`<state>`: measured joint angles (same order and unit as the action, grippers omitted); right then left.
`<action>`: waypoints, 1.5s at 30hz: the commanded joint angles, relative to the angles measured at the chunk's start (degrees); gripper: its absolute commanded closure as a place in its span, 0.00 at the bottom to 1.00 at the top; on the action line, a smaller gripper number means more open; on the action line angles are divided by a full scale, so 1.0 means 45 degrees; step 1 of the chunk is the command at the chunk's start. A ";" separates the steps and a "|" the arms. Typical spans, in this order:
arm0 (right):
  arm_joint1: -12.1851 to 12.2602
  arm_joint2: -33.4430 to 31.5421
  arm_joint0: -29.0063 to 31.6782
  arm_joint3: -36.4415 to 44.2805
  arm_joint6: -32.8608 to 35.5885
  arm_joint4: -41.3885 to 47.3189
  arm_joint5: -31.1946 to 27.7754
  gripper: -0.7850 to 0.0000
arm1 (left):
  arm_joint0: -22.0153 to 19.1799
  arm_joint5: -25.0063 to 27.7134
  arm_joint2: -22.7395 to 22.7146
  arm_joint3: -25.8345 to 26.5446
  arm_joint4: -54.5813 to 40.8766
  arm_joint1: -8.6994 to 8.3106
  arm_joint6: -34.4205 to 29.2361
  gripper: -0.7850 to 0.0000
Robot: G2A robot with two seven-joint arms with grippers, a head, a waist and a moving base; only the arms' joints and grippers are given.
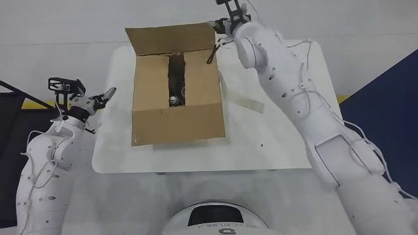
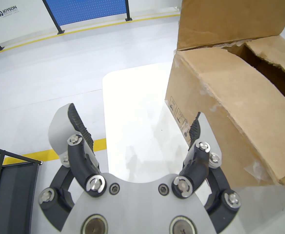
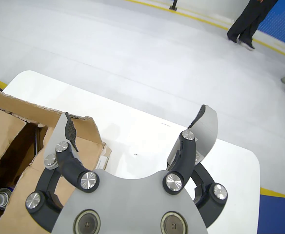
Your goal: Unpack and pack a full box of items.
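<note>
Left claw [image 2: 134, 113] spread beside box [image 2: 230, 113]; right claw [image 3: 136, 120] spread at far corner.

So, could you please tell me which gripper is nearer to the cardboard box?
Right. The right gripper is at the far right corner of the cardboard box, by its far flap; the left gripper hangs by the left edge of the table, clear of the box.

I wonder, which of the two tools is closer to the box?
The right tool, beside the box's far right corner; the left tool hangs apart at the table's left edge.
</note>
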<state>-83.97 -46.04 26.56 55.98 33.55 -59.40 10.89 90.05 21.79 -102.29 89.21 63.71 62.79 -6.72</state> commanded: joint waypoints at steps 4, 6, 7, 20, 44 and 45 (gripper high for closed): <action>-0.1035 0.1085 -0.1554 -0.3059 0.0889 0.1089 0.0288 0.00 | 0.0011 0.0184 -0.0325 -0.0333 -0.0325 -0.0038 -0.0008 0.00; -0.1452 0.1457 -0.1982 -0.4061 0.1493 0.1467 0.0238 0.00 | 0.0032 0.0201 -0.0409 -0.0403 -0.0332 -0.0051 0.0017 0.00; -0.1659 0.1654 -0.2224 -0.4551 0.1998 0.1595 0.0160 0.00 | 0.0027 0.0206 -0.0474 -0.0422 -0.0345 -0.0060 0.0031 0.00; -0.2775 0.1318 -0.2935 -0.7281 -0.0262 0.3829 -0.2876 0.00 | 0.0666 -0.0549 -0.0808 0.1853 0.0280 -0.0065 0.0510 0.00; 0.0469 -0.1898 0.1003 -0.3966 -0.6463 0.1682 -0.8853 0.00 | 0.0841 -0.0428 0.1510 0.6478 0.4390 -0.0091 -0.2042 0.00; 0.0469 -0.1898 0.1003 -0.3966 -0.6463 0.1682 -0.8853 0.00 | 0.0841 -0.0428 0.1510 0.6478 0.4390 -0.0091 -0.2042 0.00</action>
<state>-81.87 -54.59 31.08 38.13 4.47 -51.83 -28.96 93.83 19.86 -95.50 118.36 83.47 62.38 -15.91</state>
